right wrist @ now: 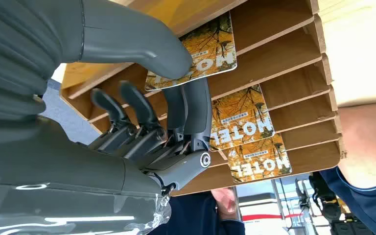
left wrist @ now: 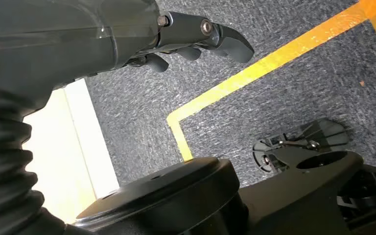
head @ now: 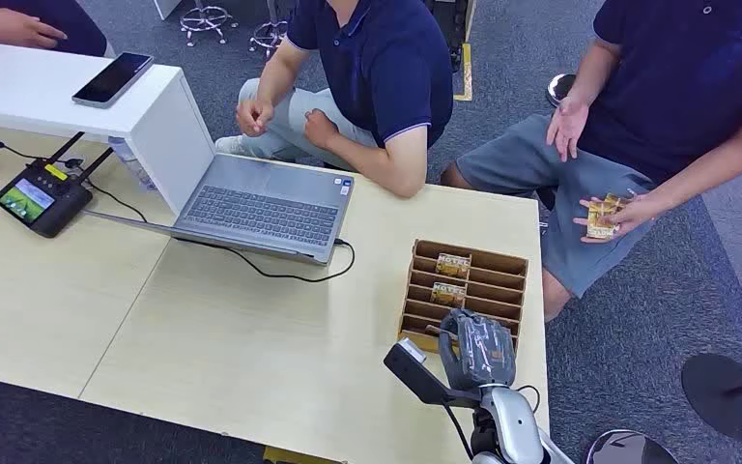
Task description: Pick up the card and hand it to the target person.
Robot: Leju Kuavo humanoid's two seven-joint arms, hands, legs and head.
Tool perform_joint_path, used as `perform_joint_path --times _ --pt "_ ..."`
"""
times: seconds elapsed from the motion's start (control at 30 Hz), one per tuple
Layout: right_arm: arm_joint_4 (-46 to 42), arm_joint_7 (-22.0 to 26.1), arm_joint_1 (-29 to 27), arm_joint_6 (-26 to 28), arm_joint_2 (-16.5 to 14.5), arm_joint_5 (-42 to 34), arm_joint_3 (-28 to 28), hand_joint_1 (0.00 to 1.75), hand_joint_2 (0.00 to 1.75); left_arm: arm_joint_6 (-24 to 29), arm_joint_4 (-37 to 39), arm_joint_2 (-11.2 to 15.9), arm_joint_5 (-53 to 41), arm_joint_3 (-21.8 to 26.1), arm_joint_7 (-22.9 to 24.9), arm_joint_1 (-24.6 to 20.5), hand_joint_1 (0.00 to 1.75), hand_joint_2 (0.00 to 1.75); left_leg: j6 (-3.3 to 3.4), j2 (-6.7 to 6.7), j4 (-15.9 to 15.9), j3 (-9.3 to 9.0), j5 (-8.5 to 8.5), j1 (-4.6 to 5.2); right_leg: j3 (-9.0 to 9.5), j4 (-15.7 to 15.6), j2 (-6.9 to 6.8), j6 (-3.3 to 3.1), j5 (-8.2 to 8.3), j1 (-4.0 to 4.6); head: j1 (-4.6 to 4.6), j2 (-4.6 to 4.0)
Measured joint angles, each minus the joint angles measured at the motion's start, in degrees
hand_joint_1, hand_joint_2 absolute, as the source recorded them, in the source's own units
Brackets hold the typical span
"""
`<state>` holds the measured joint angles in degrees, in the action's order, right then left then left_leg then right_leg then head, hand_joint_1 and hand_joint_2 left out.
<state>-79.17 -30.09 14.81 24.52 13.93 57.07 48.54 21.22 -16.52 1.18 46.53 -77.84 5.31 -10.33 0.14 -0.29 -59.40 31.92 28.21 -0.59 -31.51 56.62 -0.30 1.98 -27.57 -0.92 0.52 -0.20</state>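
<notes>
A wooden slotted card rack (head: 483, 259) stands at the table's right end with orange "HOTEL" cards (head: 452, 265) in its slots. My right hand (head: 478, 350) hovers over the rack's near end. In the right wrist view its thumb (right wrist: 142, 46) lies on the corner of the nearest card (right wrist: 210, 46) and two fingers (right wrist: 196, 112) reach up behind that card's edge, pinching it while it sits in its slot. Two more cards (right wrist: 242, 117) lie in farther slots. A seated person at the right holds several cards (head: 602, 217) in one hand. My left hand (left wrist: 196, 41) hangs over the carpet, holding nothing.
An open laptop (head: 261, 203) with a black cable sits mid-table beside a white box (head: 68, 97) carrying a phone (head: 113, 77). A small screen device (head: 39, 198) lies at the left. A second person (head: 367, 77) sits behind the table. Yellow tape (left wrist: 274, 58) marks the floor.
</notes>
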Motion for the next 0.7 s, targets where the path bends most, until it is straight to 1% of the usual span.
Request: perform_joint_path --times 0.13,0.43,0.6,0.7 --pt "0.0 0.0 0.0 0.0 0.0 0.0 0.0 1.62 1.75 0.2 0.0 0.0 0.0 0.0 0.0 0.0 0.00 0.00 0.00 0.00 0.0 0.00 0.00 0.00 0.00 0.0 0.00 0.00 0.00 0.00 0.00 0.00" --pt "0.0 0.0 0.0 0.1 0.0 0.0 0.0 1.62 1.75 1.7 0.0 0.0 -0.4 0.0 -0.3 0.0 0.00 0.00 0.00 0.00 0.0 -0.01 0.00 0.00 0.00 0.0 0.00 0.00 0.00 0.00 0.00 0.00" --pt "-0.1 -0.4 -0.1 0.5 0.1 0.4 0.0 1.62 1.75 4.7 0.0 0.0 -1.0 0.0 -0.7 0.0 0.00 0.00 0.00 0.00 0.0 -0.01 0.00 0.00 0.00 0.0 0.00 0.00 0.00 0.00 0.00 0.00" --pt "-0.4 -0.5 -0.4 1.2 0.3 0.5 -0.1 1.62 1.75 5.4 0.0 0.0 -1.3 0.0 -0.6 0.0 0.00 0.00 0.00 0.00 0.0 -0.01 0.00 0.00 0.00 0.0 0.00 0.00 0.00 0.00 0.00 0.00"
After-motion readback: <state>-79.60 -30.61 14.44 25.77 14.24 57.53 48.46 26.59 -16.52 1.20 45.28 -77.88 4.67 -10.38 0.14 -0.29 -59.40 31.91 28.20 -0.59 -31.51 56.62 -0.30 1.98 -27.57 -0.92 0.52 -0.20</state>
